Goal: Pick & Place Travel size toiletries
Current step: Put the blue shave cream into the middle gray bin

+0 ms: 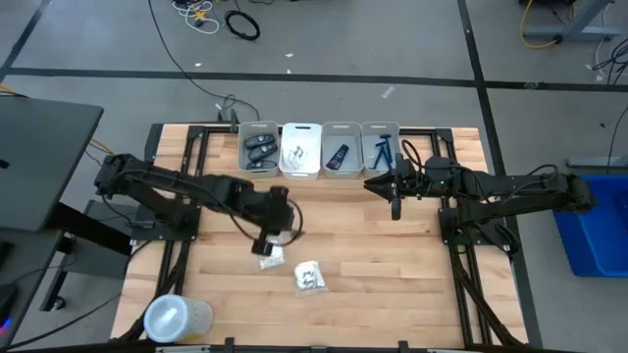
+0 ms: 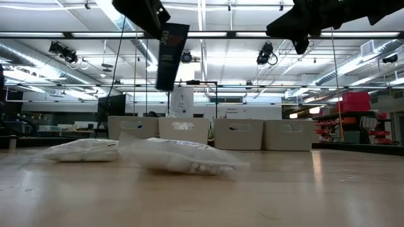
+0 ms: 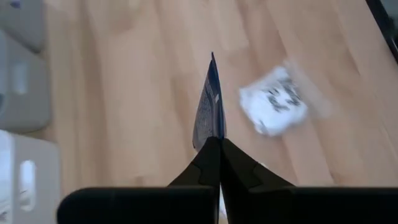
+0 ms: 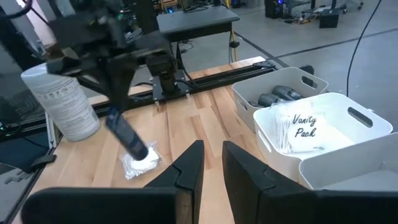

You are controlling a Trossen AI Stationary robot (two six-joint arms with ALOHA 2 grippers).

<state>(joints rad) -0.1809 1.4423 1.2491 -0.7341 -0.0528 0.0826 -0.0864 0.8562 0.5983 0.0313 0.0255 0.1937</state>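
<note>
A dark flat sachet [image 2: 171, 55] is held clamped in the left gripper [image 1: 267, 238] above the table's [image 1: 392, 284] middle, while the right gripper [image 1: 396, 208] hangs slightly parted, empty, near the bins [image 1: 320, 149] at the far edge.

Four bins [image 1: 319, 149] sit in a row along the bench's [image 1: 392, 284] far edge. Left hand [image 1: 267, 235] is up over the bench middle, a flat tube [image 2: 170, 57] hanging from it, right above one packet [image 1: 271, 261]. A second packet [image 1: 311, 277] lies just right of that. Right hand [image 1: 395, 208] hovers before the rightmost bins. A canister [image 1: 175, 319] stands at the near left corner.
</note>
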